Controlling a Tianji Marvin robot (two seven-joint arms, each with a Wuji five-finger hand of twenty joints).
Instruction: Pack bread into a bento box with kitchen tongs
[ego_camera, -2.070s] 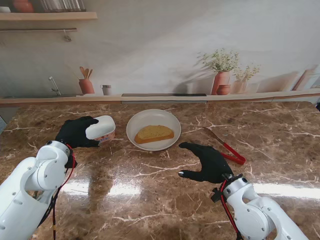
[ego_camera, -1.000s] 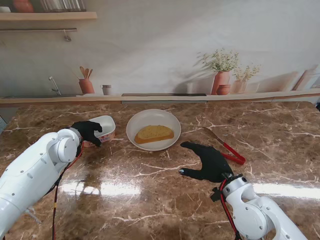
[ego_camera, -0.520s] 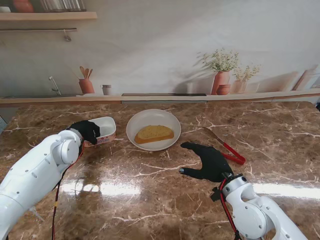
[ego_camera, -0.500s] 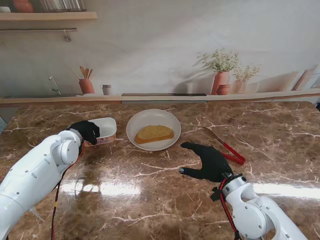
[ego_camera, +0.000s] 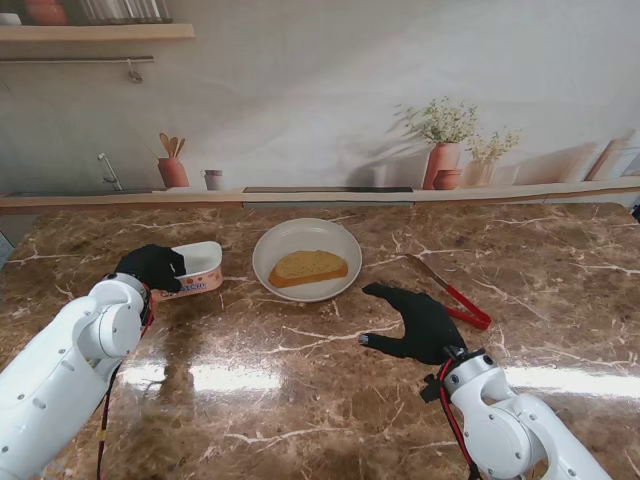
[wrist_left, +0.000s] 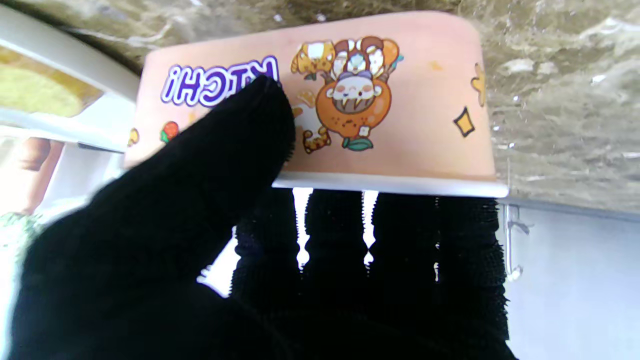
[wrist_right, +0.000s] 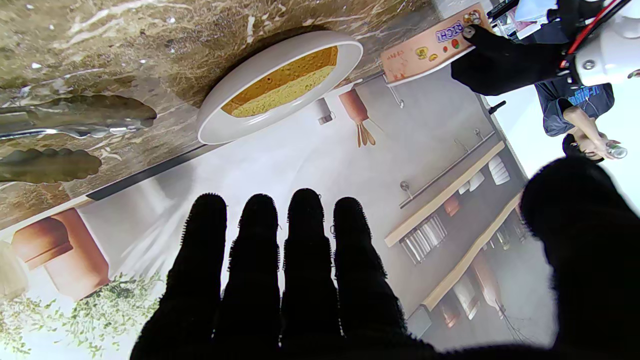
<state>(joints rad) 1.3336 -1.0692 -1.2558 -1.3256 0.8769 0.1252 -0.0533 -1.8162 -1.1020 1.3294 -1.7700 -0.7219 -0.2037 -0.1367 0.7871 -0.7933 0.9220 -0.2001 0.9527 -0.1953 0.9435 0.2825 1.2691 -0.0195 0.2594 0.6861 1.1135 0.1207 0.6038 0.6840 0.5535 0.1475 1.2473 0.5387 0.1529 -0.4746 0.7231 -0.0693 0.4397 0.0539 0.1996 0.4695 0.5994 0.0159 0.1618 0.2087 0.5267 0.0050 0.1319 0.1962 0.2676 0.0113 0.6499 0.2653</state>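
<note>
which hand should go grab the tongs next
The right hand: open, holding nothing, with the tongs just beyond it on the right. The left hand is shut on the bento box, across the plate.

The stand camera looks down from above the shoulders across the marble table (ego_camera: 330, 390) toward the back wall, both arms rising from its bottom corners. The left wrist camera sits very close behind the left hand (wrist_left: 240, 260), its frame filled by the bento box (wrist_left: 350, 115) wall (printed letters read inverted). The right wrist camera looks along the right hand (wrist_right: 300, 285) from farther back, sharing with the stand view the plate (wrist_right: 220, 130), bread (wrist_right: 280, 82) and tongs (wrist_right: 65, 120).
</note>
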